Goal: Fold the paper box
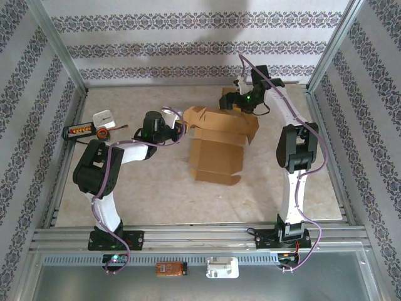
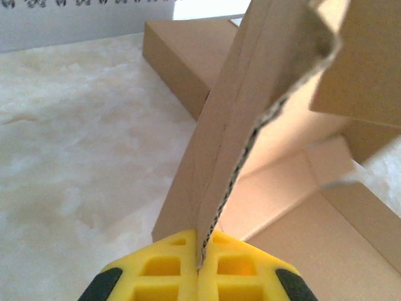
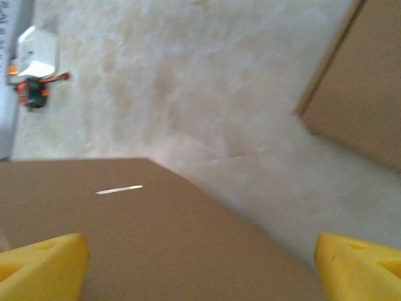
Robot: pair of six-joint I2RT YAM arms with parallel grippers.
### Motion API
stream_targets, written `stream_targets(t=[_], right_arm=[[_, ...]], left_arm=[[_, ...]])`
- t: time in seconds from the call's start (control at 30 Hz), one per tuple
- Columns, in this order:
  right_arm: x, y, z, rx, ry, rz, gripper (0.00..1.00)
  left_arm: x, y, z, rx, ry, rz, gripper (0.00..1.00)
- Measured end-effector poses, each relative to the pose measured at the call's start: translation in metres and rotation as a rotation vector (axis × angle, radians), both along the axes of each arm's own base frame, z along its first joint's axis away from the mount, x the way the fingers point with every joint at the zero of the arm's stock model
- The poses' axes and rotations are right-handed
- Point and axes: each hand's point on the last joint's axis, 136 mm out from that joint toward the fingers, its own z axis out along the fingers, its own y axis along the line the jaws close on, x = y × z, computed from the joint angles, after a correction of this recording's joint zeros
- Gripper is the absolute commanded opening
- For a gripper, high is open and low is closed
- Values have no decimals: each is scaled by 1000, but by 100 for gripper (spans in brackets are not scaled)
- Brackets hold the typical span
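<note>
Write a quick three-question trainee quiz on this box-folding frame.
1. True or false: the left gripper is shut on an edge of the paper box.
2. The right gripper is: A) shut on a flap; B) open over the box; C) holding a cup.
3. In the top view, which side of the table holds the small white item?
Key: 1 true; 2 B; 3 left.

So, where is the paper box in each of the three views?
Top external: paper box at centre, between the arms.
Left wrist: its flap rises from bottom centre, pinched by the left gripper.
Right wrist: brown panel across the bottom.
Shared landmark: the beige table.
</note>
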Motion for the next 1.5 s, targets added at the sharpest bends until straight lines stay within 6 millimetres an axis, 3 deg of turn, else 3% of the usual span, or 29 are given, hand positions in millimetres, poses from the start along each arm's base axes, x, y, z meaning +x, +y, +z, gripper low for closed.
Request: stream_targets(t=[0.2,0.37,0.63,0.87,0.93,1.2,1.5], right_arm=[[-25,18,5,74,44,55,89],[-42,30,9,101,67,82,93],[-43,30,18,74,60,-4,94],[-40,17,66,84,-43,-128,92],[-41,19,69,98,-49,-134,92],[-60,34,39,87,22,-101,88],[-65,34,23,71,40,-95,84]], left_arm=[[24,14,21,10,-27,28,0],[40,18,31,5,-35,25,0],[32,15,17,2,9,-2,0],[20,17,-4,12,59,-3,0],[18,16,-7,11,67,-5,0],[18,14,-6,-5,68,-1,0],[17,13,-6,-24,84,1,0]])
